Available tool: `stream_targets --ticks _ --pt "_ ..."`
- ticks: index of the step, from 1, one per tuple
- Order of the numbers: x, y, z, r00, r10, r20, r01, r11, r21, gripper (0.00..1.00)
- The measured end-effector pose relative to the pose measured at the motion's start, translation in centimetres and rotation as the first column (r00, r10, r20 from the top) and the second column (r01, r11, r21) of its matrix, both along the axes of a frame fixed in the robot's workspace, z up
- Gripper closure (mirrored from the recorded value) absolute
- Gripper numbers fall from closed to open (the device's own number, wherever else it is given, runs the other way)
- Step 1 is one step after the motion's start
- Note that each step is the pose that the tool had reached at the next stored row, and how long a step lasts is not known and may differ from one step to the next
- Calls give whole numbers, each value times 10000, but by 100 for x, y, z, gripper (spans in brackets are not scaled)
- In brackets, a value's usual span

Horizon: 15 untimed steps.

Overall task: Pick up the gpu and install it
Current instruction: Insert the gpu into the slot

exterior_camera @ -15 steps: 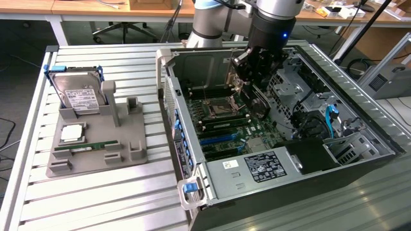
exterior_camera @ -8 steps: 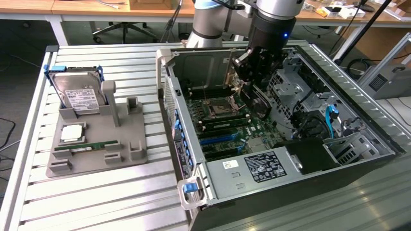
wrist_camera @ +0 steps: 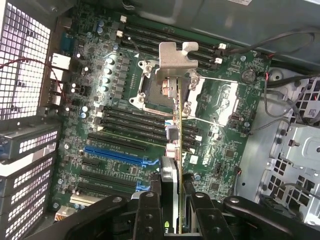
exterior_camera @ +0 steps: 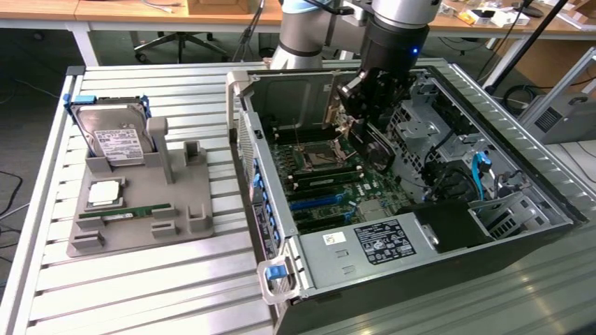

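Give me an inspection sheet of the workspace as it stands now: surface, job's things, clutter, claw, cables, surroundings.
Surface: slatted metal table, carrying an open case and a grey fixture.
Job's things: gpu held edge-on above the motherboard, not in a slot.
Clutter: hard drive and RAM stick sit on the fixture, apart from the case.
Claw: claw shut on the gpu, inside the case.
Cables: blue cable and black cables at the case's drive-bay side, clear of the gpu.
Surroundings: benches and a chair behind the table.
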<state>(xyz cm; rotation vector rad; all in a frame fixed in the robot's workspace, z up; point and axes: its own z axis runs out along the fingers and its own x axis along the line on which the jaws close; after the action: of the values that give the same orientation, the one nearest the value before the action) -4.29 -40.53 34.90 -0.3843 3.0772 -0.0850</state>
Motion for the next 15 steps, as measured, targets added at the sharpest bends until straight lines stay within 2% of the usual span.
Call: stream_targets --ticks 15 --pt "0 0 -1 9982 595 0 -595 9982 0 73"
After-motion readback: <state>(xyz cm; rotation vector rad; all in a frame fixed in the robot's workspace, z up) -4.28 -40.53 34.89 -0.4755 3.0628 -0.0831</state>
